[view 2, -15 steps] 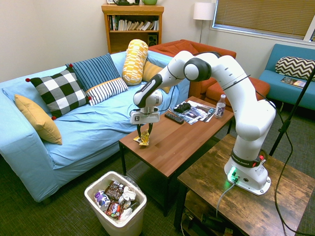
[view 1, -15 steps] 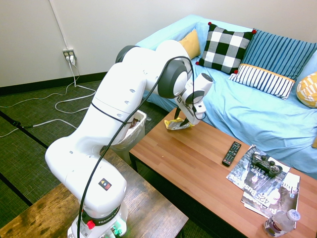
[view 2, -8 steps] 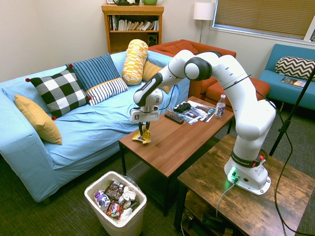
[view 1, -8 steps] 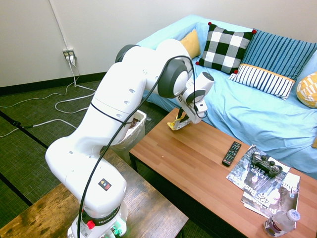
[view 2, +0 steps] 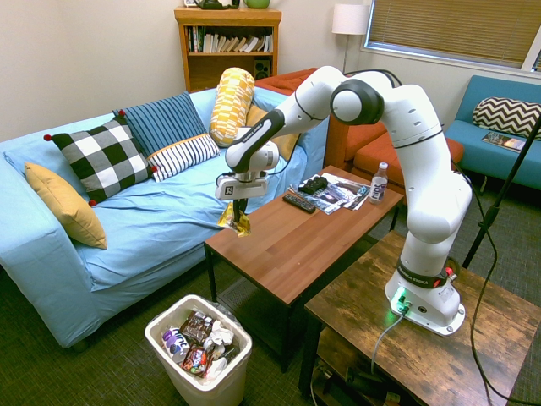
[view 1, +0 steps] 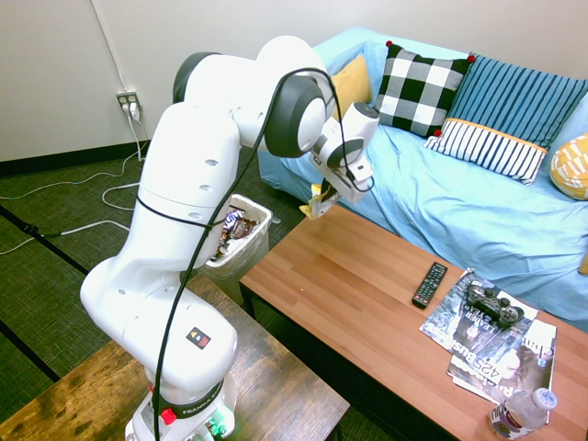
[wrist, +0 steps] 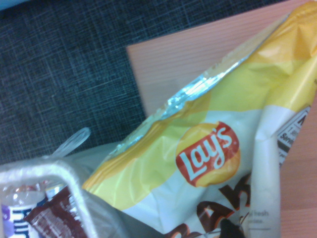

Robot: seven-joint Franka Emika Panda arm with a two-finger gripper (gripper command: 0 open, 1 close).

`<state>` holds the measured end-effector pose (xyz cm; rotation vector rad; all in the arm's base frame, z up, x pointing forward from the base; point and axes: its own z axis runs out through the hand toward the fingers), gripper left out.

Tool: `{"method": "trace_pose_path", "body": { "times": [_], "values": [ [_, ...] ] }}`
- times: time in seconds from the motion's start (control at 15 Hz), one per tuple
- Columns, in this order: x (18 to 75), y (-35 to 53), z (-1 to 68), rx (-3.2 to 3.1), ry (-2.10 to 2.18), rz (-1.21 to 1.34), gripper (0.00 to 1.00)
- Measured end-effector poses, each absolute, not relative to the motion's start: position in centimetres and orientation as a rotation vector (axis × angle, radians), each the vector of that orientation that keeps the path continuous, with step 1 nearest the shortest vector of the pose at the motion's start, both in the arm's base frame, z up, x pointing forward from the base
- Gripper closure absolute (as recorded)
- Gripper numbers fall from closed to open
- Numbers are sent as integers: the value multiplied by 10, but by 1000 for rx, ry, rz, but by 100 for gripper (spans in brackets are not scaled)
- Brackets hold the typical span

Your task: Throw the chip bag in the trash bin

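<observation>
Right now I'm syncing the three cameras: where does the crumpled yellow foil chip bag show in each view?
First exterior view: crumpled yellow foil chip bag hangs above the brown wooden coffee table's far corner.
Second exterior view: it hangs over the table's near-left corner.
Wrist view: it spans the centre and right.
Shared landmark: white plastic trash bin.

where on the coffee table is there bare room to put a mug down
The coffee table is bare from the corner under the held chip bag up to the remote. The far end is crowded: remote, magazines with a game controller on top, and a water bottle.
</observation>
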<state>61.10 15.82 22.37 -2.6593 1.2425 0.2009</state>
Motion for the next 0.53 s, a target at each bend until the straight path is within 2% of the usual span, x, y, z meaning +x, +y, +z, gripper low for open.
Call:
{"method": "trace_pose_path", "body": {
  "times": [0.2, 0.53],
  "values": [
    [584, 239, 245, -2764, 1119, 147, 100],
    [527, 354, 233, -2924, 938, 96, 100]
  ]
}}
